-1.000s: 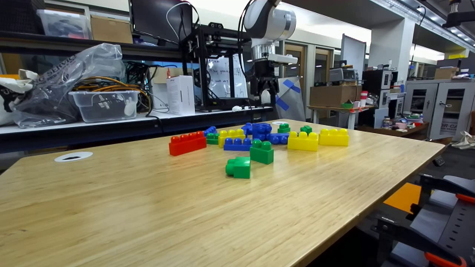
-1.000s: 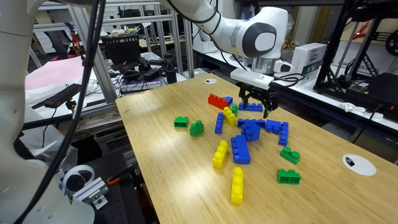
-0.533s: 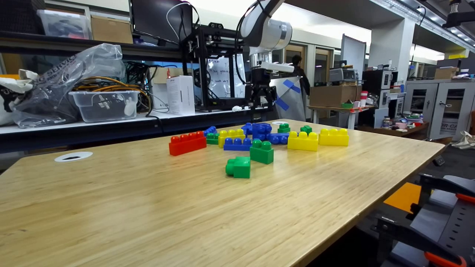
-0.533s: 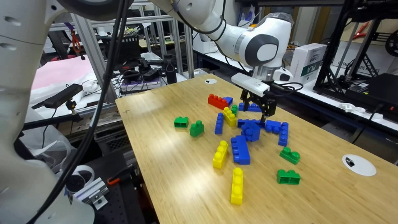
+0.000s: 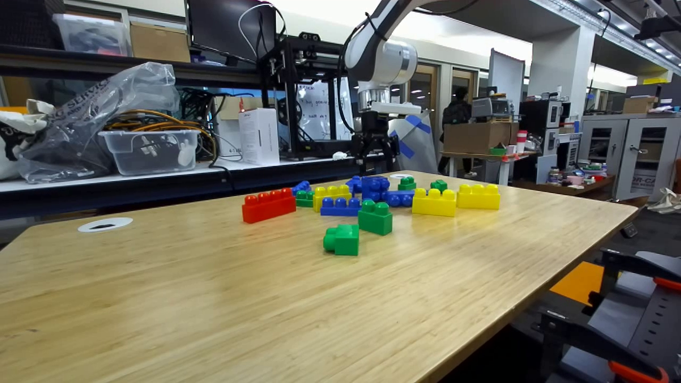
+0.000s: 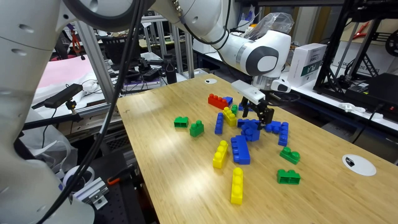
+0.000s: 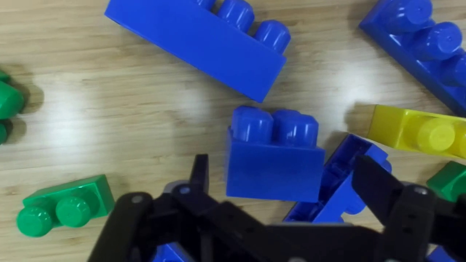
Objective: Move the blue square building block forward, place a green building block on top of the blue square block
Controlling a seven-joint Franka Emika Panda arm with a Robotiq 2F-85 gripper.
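One gripper [image 7: 282, 173], fingers [image 7: 200, 173] parted, above the blue square building block [image 7: 275, 173], which lies on its side on the table [image 5: 213, 298] by longer blue bricks [image 7: 204, 47], five green building blocks [image 6: 196, 128] scattered around, white box [image 6: 306, 66] labelled "PLA", clear plastic bag [image 5: 106, 125] showing "SERVIC"

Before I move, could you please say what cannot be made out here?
Wrist view: part of the lower left blue brick, behind the end effector.
Wrist view: the rest of the leftmost green brick, cut off by the edge.
Wrist view: whether the blue square block touches the hollow blue brick; the block hides the spot.
In an exterior view: the half-covered blue brick, behind the end effector.
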